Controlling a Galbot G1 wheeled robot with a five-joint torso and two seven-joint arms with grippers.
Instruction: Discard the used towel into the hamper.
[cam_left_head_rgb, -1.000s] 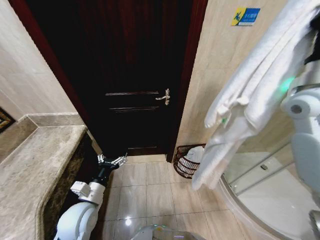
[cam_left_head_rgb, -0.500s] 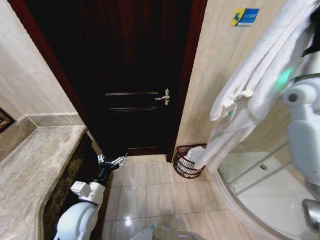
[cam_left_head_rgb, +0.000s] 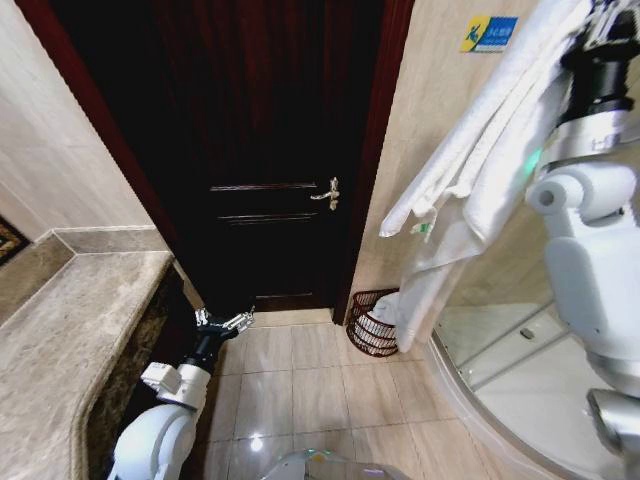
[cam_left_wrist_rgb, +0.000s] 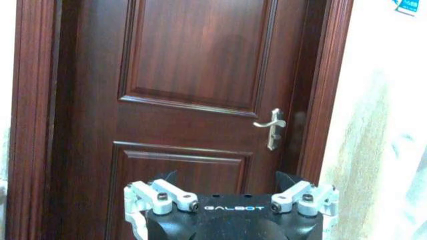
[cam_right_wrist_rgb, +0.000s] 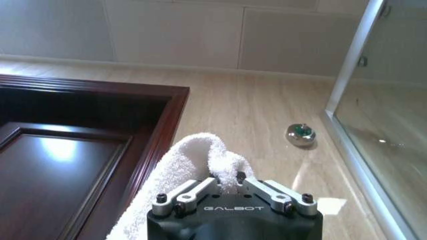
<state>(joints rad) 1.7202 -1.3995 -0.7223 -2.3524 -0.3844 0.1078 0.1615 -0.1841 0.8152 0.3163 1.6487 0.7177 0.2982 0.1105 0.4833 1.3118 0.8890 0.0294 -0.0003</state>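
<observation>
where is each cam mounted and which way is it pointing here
Head view: on the head, looking down at the hamper by the door; both arms show.
Left wrist view: low, facing the door; open left gripper.
Right wrist view: raised, right gripper shut on the towel.
Shared: door, towel.

The towel (cam_left_head_rgb: 470, 170) is plain white with a small green tag, and it hangs over the hamper (cam_left_head_rgb: 372, 322), a dark reddish-brown wire basket of thin bars with white cloth inside it. Left of the hamper stands the door (cam_left_head_rgb: 270, 150), a deep red-brown wood with raised panels and a pale metal handle (cam_left_head_rgb: 328, 193), while above the hamper the beige, faintly veined wall tiles (cam_left_head_rgb: 425, 110) carry a blue sign (cam_left_head_rgb: 490, 32) with a yellow corner. The floor (cam_left_head_rgb: 300, 390) by the hamper is glossy tan tile, the counter (cam_left_head_rgb: 70, 330) left of the door is mottled grey-brown stone, and both arms are white with black wrists and silver finger links.
</observation>
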